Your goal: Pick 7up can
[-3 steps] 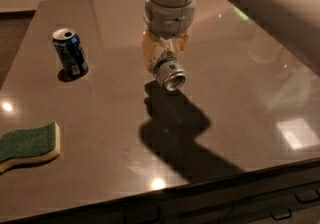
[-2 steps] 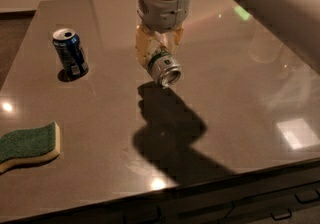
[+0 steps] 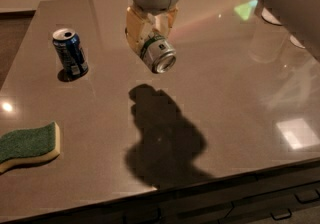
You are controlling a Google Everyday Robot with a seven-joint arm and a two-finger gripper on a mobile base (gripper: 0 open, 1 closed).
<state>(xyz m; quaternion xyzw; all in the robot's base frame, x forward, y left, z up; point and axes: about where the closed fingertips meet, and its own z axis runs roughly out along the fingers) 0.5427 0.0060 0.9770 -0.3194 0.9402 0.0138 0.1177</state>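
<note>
The 7up can [image 3: 159,54] is a small silver can with a green band. It lies tilted on its side in my gripper [image 3: 148,35], its silver end facing the camera. The gripper hangs from the arm at the top middle and is shut on the can, holding it well above the brown table [image 3: 210,118]. The shadow of the gripper and can falls on the table below, apart from the can.
A dark blue can [image 3: 70,53] stands upright at the left of the table. A green and yellow sponge [image 3: 27,145] lies at the front left. The table's front edge runs along the bottom, with drawers below.
The gripper has risen and moved a little to the left with the can in it. Its shadow has moved away from the can.
</note>
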